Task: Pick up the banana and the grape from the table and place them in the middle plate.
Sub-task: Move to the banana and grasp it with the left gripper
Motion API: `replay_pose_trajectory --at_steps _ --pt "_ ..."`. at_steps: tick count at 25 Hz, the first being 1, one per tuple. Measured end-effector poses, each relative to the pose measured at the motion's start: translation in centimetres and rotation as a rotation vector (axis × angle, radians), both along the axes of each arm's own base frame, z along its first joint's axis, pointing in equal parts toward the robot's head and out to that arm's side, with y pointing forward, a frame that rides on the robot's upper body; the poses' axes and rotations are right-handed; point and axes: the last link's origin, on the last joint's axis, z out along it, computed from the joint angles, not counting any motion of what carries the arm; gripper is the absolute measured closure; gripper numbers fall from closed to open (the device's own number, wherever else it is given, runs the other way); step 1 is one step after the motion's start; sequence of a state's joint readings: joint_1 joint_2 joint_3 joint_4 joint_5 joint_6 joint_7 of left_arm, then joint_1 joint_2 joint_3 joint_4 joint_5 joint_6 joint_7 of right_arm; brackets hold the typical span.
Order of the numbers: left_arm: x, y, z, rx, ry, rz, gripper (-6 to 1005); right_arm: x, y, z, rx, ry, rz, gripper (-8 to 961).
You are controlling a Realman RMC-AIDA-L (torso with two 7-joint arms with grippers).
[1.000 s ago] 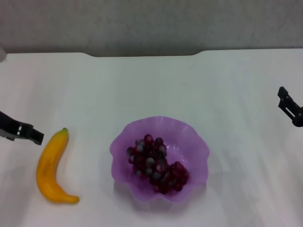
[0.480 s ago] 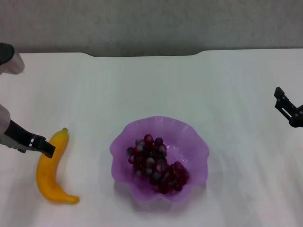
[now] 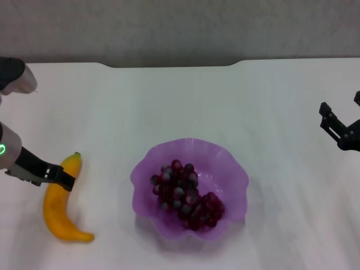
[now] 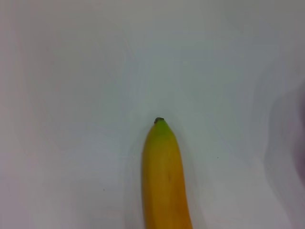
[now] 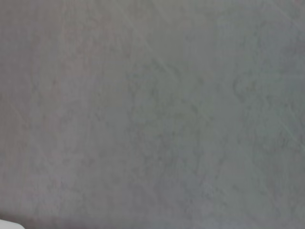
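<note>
Plate: the translucent purple scalloped plastic middle plate point(image 3: 190, 188) already holds the dark red-purple grape point(image 3: 185, 194) bunch, well to my left gripper's right.
Banana: the curved yellow banana point(image 3: 61, 201) lies on the plain white table point(image 3: 180, 101), not yet lifted.
Change: my left gripper point(image 3: 63, 179) has slid in over the banana's upper part, so the pick comes next, I judge.
Left gripper opening: I cannot tell.
Right gripper point(image 3: 340, 128): spread wide, empty, far right.

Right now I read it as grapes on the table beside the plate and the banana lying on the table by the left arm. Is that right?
Not quite. The head view shows the grapes already inside the purple plate, not beside it. The rest holds: the banana lies on the table by the left gripper.
</note>
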State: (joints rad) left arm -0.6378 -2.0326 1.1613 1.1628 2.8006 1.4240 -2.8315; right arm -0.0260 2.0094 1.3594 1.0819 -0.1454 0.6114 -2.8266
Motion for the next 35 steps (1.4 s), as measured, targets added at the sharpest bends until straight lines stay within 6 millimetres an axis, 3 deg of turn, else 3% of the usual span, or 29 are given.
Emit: replay_pose_trajectory --at_steps 35 --pt "-2.8 1.3 -2.5 0.070 -0.012 0.045 247 -0.8 0.0 -0.5 -0.016 -0.004 0.025 194"
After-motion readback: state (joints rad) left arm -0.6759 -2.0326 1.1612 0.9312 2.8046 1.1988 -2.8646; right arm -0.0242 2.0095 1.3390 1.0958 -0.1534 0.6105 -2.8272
